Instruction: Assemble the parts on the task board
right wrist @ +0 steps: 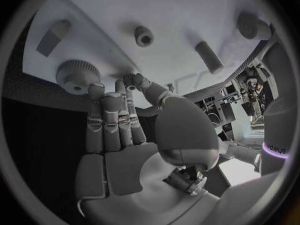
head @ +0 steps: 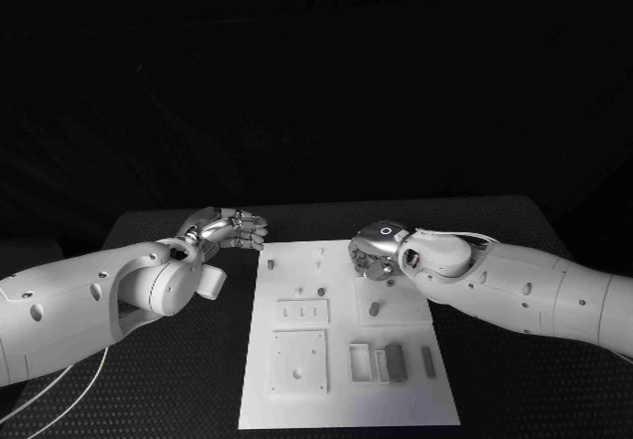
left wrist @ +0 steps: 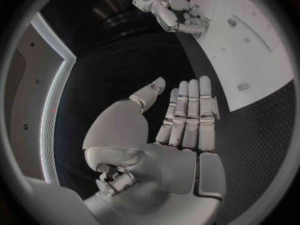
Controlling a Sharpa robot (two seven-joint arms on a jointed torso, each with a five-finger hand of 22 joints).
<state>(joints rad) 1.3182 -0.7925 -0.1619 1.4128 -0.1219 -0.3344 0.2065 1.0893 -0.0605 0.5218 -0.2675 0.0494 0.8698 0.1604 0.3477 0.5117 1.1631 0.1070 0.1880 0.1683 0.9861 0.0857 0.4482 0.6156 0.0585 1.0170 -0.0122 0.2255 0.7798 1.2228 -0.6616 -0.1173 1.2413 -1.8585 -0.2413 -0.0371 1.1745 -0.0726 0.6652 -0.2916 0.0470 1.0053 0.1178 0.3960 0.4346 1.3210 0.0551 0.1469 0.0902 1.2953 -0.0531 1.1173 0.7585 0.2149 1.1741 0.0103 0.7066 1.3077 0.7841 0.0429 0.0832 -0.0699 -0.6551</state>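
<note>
The white task board (head: 349, 402) lies in the middle of the table. On its near half lie grey blocks (head: 393, 361), and a small peg (head: 375, 308) sits further in. My right hand (head: 376, 251) hovers over the board's far right part, holding a small round part between thumb and fingertips. In the right wrist view its fingers (right wrist: 112, 115) reach out straight, with the tips right beside a knurled round part (right wrist: 77, 76). A short peg with a hole (right wrist: 144, 35) and a cylinder (right wrist: 209, 56) stand further along the board. My left hand (head: 227, 229) hangs off the board's far left corner, its fingers (left wrist: 187, 115) straight and empty.
Rectangular plates (head: 299, 361) with holes sit on the board's near left. Black table (head: 158, 384) surrounds the board on all sides. In the left wrist view the board (left wrist: 250, 50) and my right hand (left wrist: 178, 17) lie beyond the left hand's fingertips.
</note>
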